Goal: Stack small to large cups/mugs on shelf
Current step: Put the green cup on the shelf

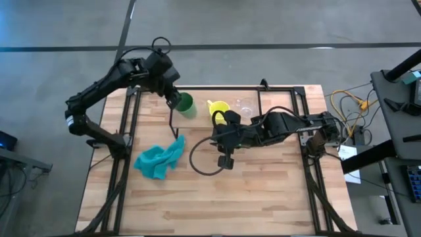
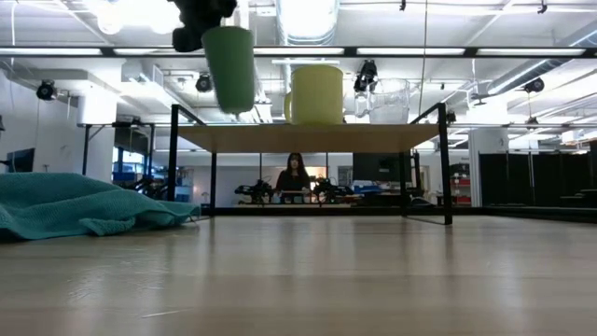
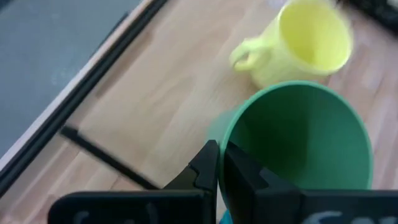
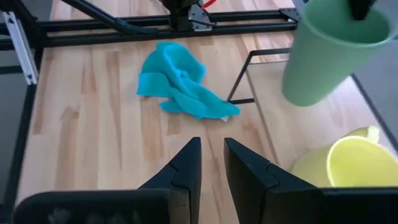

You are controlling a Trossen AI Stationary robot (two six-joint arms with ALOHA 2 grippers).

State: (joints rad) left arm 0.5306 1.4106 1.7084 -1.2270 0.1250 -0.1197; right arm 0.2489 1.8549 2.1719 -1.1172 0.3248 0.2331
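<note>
Grey concrete floor (image 1: pixel 263 20) with dark seam lines around the wooden table (image 1: pixel 263 191). Low view: open workshop, ceiling strip lights (image 2: pixel 308 14), exposed ducting, dark desks with equipment at the back, a person (image 2: pixel 293 177) seated there. Side table (image 1: pixel 401 99) with yellow cables (image 1: pixel 348 105) at the right edge

The glass cup (image 1: pixel 246 105) is faint against the shelf (image 1: pixel 276 99) from above, but its rim can be traced. In the low view the left gripper (image 2: pixel 201 14) is cut off by the top edge where it holds the green cup (image 2: pixel 229 67). In the left wrist view one finger (image 3: pixel 245 177) goes inside the cup, and the yellow mug (image 3: pixel 298 46) beyond is blurred. The right wrist view cuts the mug at the edge. A far-off person (image 2: pixel 294 177) is too small to make out.
</note>
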